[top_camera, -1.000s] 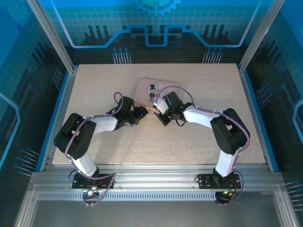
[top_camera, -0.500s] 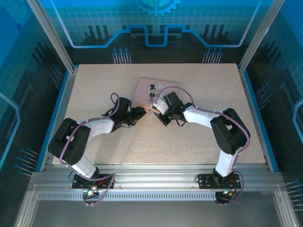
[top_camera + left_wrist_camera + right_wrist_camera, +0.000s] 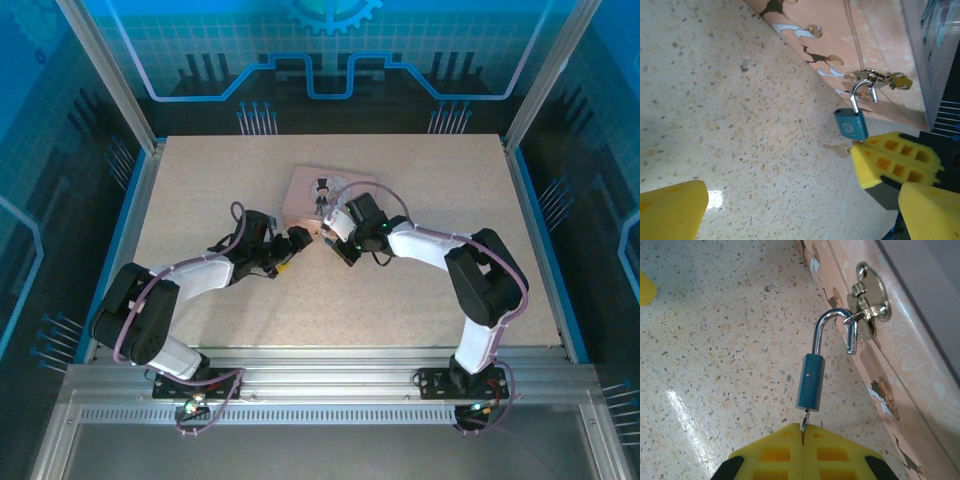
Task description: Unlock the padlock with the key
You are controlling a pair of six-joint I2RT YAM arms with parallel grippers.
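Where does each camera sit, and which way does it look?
Top: above and behind the robot, looking down on the table; left arm and right arm show, by the tin.
Left wrist: on the left arm, looking low across the table at the padlock hooked on the tin; its open left gripper shows at the bottom corners.
Right wrist: on the right arm, looking along the right gripper, shut on the key under the padlock.
Both wrist views share padlock and tin.
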